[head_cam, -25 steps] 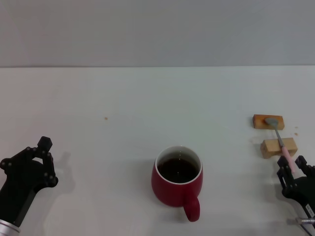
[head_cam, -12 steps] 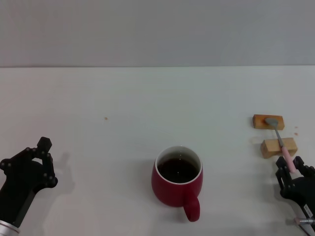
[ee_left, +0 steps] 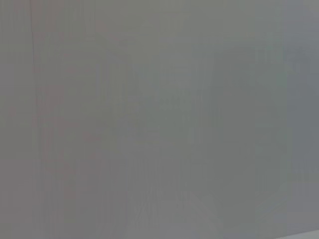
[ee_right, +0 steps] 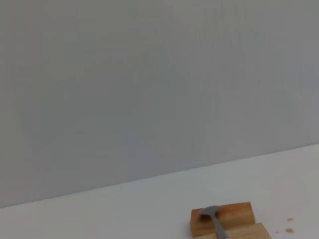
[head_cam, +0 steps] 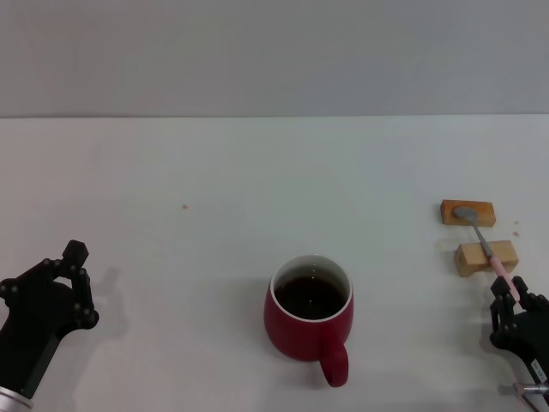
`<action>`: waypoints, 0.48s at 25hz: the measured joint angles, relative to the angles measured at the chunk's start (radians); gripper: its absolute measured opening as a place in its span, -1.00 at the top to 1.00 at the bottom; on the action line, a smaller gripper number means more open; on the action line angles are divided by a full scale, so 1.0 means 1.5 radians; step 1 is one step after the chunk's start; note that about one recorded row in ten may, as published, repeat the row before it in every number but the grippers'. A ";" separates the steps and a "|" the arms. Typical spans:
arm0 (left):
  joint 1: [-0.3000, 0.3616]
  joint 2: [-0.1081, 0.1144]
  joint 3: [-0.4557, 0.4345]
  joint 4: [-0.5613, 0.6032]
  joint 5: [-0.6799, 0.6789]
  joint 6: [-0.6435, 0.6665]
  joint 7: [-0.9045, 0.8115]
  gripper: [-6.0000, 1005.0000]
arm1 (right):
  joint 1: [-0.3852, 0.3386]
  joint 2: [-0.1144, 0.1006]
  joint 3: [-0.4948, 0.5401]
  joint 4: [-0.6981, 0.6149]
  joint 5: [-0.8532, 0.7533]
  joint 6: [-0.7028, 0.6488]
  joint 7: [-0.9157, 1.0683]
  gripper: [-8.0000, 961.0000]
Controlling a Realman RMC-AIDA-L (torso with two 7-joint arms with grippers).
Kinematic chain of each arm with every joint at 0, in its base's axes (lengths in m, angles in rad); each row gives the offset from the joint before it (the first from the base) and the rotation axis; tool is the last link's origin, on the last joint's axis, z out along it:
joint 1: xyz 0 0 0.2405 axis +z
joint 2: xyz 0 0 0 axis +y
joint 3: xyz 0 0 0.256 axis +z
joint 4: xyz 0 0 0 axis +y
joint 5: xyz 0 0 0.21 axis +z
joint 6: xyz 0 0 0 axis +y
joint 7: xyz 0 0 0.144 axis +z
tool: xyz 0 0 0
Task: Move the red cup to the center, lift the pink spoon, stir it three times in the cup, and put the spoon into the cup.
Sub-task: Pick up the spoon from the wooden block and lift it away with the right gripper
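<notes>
On the white counter (head_cam: 171, 172), the red cup (head_cam: 309, 319) sits near the middle, handle toward the robot. Far right, the pink spoon (head_cam: 487, 247) lies across two wooden blocks (head_cam: 485, 257) — long axis running away from the right end effector (head_cam: 517, 313), whose fingers flank its handle tip; whether they grip, I cannot tell. Left end effector (head_cam: 47, 292) idles, closed. No writing shows.

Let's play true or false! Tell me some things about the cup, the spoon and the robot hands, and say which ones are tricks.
1. The red cup has dark liquid in it. True.
2. The pink spoon is standing in the cup. False: it lies across two wooden blocks.
3. The right gripper is at the spoon's handle end. True.
4. The left gripper is holding the cup. False: it sits far off, touching nothing.
</notes>
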 joint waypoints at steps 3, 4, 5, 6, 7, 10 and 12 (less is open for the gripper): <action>0.000 0.000 0.000 0.000 0.000 0.000 0.000 0.99 | 0.000 0.000 -0.001 0.000 0.000 0.000 0.000 0.69; 0.000 0.000 0.000 0.000 0.000 0.001 0.000 0.99 | 0.000 0.000 -0.001 0.000 0.000 0.000 0.000 0.73; 0.001 0.000 0.001 0.000 0.000 0.001 0.000 0.99 | 0.000 0.000 -0.003 0.000 0.000 -0.003 -0.001 0.77; 0.001 0.000 0.001 0.000 0.000 0.001 0.000 0.99 | 0.000 0.000 -0.004 0.000 0.000 -0.005 -0.001 0.79; 0.001 0.000 0.001 0.000 0.000 0.001 0.000 0.99 | 0.000 0.000 -0.004 0.000 0.000 -0.008 -0.001 0.81; 0.001 0.000 0.001 0.000 0.000 0.001 0.000 0.99 | 0.000 0.000 -0.006 0.000 0.000 -0.020 -0.001 0.86; 0.001 0.000 0.001 0.000 0.000 0.001 0.000 0.99 | 0.000 0.000 -0.006 0.001 -0.002 -0.028 -0.002 0.86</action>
